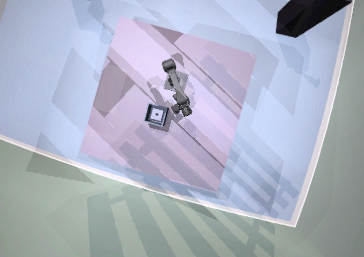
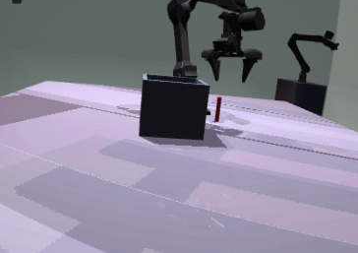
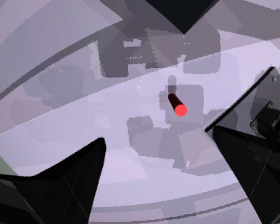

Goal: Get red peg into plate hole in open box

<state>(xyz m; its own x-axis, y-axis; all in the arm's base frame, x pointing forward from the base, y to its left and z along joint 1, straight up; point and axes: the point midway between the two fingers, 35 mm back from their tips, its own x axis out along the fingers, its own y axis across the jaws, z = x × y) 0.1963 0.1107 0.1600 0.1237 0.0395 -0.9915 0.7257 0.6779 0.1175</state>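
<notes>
With the end effector (image 1: pixel 181 111) (image 2: pixel 230 78) (image 3: pixel 159 134) released, seen from the top at 3 o'clock of the open box (image 1: pixel 148 115) (image 2: pixel 173 108), in the exterior view above the red peg (image 2: pixel 218 109) (image 3: pixel 180 109), upright on the worktop (image 2: pixel 123 207) at the box's 3 o'clock, and in the wrist view with the peg towards 1 o'clock.

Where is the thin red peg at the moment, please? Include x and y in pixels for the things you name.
In the exterior view, the thin red peg (image 2: pixel 218 109) (image 3: pixel 179 107) stands upright on the pink table, just right of the dark open box (image 2: pixel 173 109).

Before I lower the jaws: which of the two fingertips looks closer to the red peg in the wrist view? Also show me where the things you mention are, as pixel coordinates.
The right-hand fingertip (image 3: pixel 218 131): it sits nearer the red peg (image 2: pixel 218 109) (image 3: pixel 180 109) than the left-hand one.
</notes>
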